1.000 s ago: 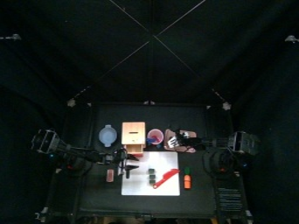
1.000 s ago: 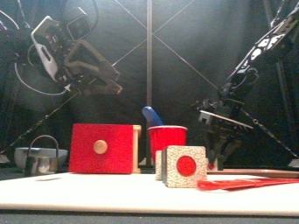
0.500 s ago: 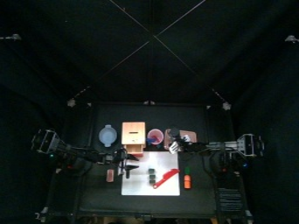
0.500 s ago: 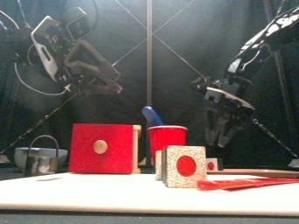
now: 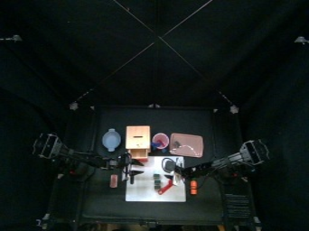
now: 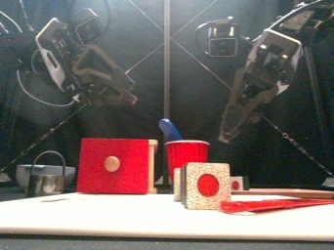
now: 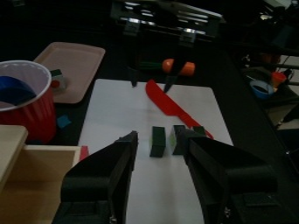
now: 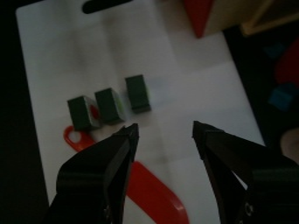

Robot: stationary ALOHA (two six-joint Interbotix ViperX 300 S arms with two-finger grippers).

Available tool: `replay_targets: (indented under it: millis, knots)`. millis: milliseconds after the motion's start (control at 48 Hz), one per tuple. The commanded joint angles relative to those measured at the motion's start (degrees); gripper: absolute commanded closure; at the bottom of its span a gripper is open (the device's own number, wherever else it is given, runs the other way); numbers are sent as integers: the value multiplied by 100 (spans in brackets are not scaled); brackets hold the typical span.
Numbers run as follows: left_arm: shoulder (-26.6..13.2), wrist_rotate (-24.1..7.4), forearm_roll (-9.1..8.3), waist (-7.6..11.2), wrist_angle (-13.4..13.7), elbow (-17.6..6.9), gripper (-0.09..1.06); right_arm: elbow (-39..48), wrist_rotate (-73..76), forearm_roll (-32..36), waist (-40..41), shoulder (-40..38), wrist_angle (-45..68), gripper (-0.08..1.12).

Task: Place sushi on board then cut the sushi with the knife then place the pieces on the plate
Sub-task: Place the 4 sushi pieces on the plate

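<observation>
Nearest the desk's front edge: white cutting board (image 5: 150, 195), long side running left to right. On its middle, three dark green sushi blocks (image 8: 107, 105) in a short row, two touching, the third just apart. From the front, a speckled white end face with a red centre. Just beside the row, toward the board's right edge: red toy knife (image 7: 172, 101), flat on the board, untouched. At that right edge, a small orange thing (image 5: 191, 188), too small to tell what.

Right gripper (image 8: 163, 129) over the board's right edge toward the back, raised well clear of it, jaws spread wide and gripping nothing. Blocks below and beyond the jaw tips, nearer the board's middle, not between the jaws, no contact. Right arm in from the desk's right side, forearm sloping steeply down, wrist bent, jaws aimed down at the board.

Left gripper (image 7: 158, 144) raised above the board's left edge, just in front of the wooden box (image 6: 115, 166), jaws likewise spread, gripping nothing. Blocks framed in the gap between the jaw tips, yet lower down on the board, apart from both. Left arm folded high on the desk's left side, jaws tilted down toward the board.

Behind the board's back edge, in a row across the desk, left to right: blue-grey bowl (image 5: 111, 138), the wooden box with its red drawer front, red cup (image 6: 187, 156) with a blue toy knife (image 6: 169, 128) standing in it, flat pink tray (image 5: 187, 143).
</observation>
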State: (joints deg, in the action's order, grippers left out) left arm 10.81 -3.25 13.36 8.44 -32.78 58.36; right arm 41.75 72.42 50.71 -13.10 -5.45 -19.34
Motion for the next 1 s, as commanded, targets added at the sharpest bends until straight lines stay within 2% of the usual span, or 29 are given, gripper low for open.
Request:
replay_targets:
  millis: [21,646,812,1000]
  knots:
    - [-35,0,-9,-9,-44,-132,17,-378,0,62,18,272,176,18]
    - [-141,0,-9,0,-44,-132,17,-659,0,308,448,905,888,18]
    - [-141,0,62,0,-44,-123,17,-650,0,299,466,976,1248,18]
    - [-141,0,62,-9,-44,-123,17,-606,0,325,439,993,1301,18]
